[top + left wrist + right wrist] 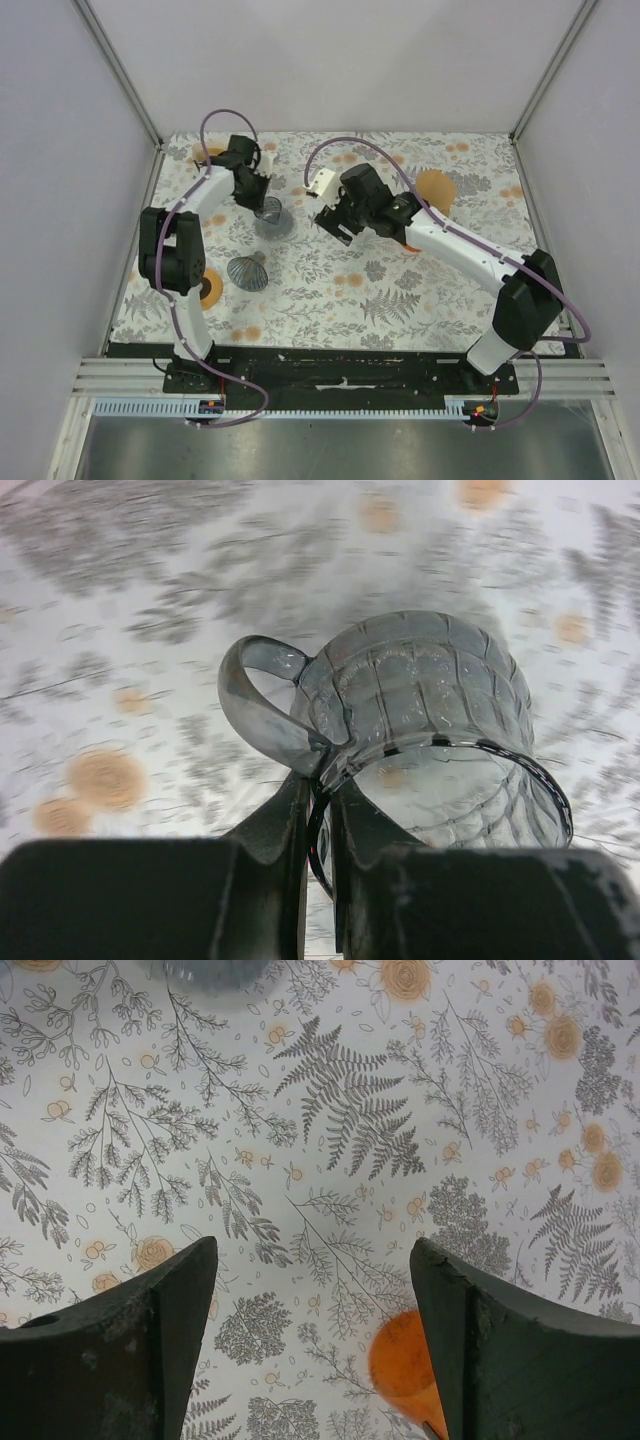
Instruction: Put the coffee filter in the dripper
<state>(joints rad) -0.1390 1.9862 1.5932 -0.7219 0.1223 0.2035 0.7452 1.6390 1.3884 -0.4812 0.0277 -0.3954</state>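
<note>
Left pincer pinches the dripper rim. Right pincer is wide and empty; next, let go of the dripper with the left.

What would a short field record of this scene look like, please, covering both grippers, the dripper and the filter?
left gripper: shut on the dripper's rim, beside its handle
dripper: clear glass, handle to the left in the left wrist view
coffee filter: brown paper on the table, apart from the dripper, not yet in it
right gripper: open, holding nothing, above the table
</note>
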